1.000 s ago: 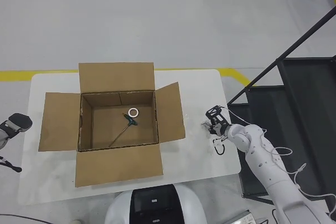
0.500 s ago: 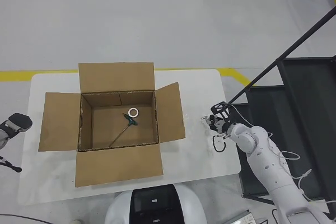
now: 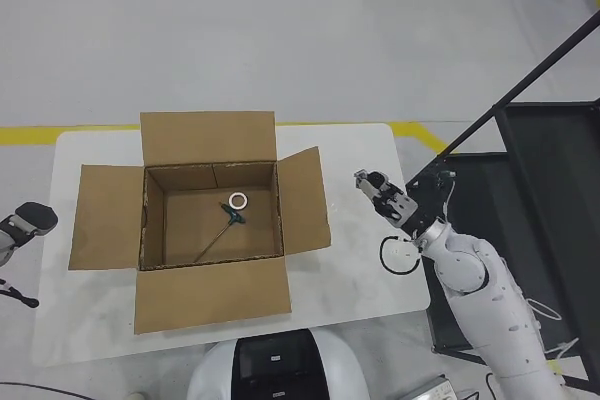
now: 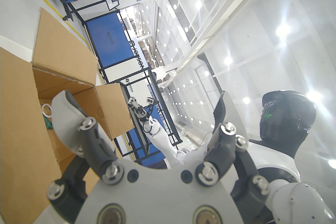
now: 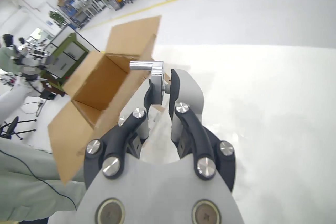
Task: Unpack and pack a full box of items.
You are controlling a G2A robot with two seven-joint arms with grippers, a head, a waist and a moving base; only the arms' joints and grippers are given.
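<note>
An open cardboard box [image 3: 212, 218] stands on the white table [image 3: 350, 285], all its flaps folded out. Inside lie a white ring [image 3: 238, 200] and a thin tool with a green handle [image 3: 224, 223]. My right gripper [image 3: 374, 187] hangs above the table just right of the box's right flap. In the right wrist view this gripper [image 5: 160, 87] is shut on a small silver metal part [image 5: 153, 70], with the box [image 5: 105, 78] beyond it. My left gripper [image 4: 143, 107] is open and empty. It sits off the table's left edge, where the left arm [image 3: 20, 225] shows.
A black metal rack [image 3: 540, 170] stands close to the table's right edge, beside the right arm. A yellow floor line [image 3: 40, 133] runs behind the table. Bare table lies to the right of and in front of the box.
The right gripper has risen from low near the table's right edge and swung up and left toward the box, carrying the metal part. The left arm has kept still.
</note>
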